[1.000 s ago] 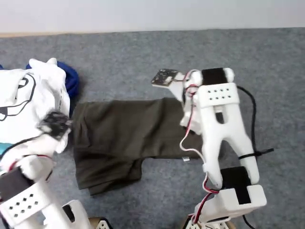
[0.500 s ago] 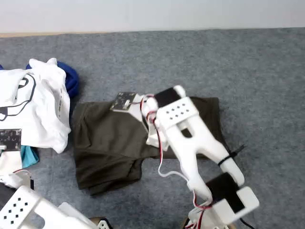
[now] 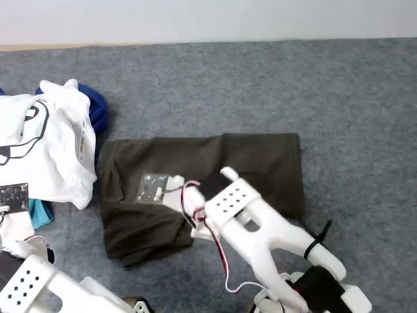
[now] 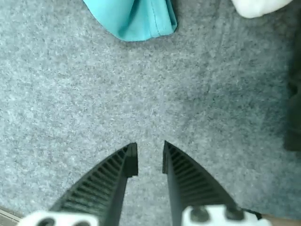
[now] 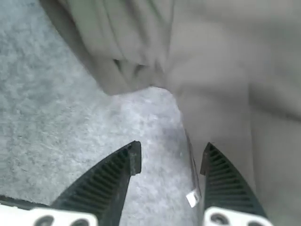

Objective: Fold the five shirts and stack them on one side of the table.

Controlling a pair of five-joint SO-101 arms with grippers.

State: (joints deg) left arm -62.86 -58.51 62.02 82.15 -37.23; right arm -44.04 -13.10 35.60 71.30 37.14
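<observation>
Hovering at 6 o'clock hem of limp olive shirt (image 3: pixel 195 163) with ribbed right fingers (image 5: pixel 117 174) spread wide; over fuzzy grey table (image 3: pixel 326 85) with left fingers (image 4: pixel 113 174) narrowly parted.

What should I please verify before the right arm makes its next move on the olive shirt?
1. The right gripper is open: ok.
2. It straddles the olive shirt at its edge: ok.
3. The olive shirt lies flat: not ok, creased near the sleeve.
4. The left gripper is empty, over bare table: ok.
5. The other shirts are folded: not ok, a loose pile.
</observation>
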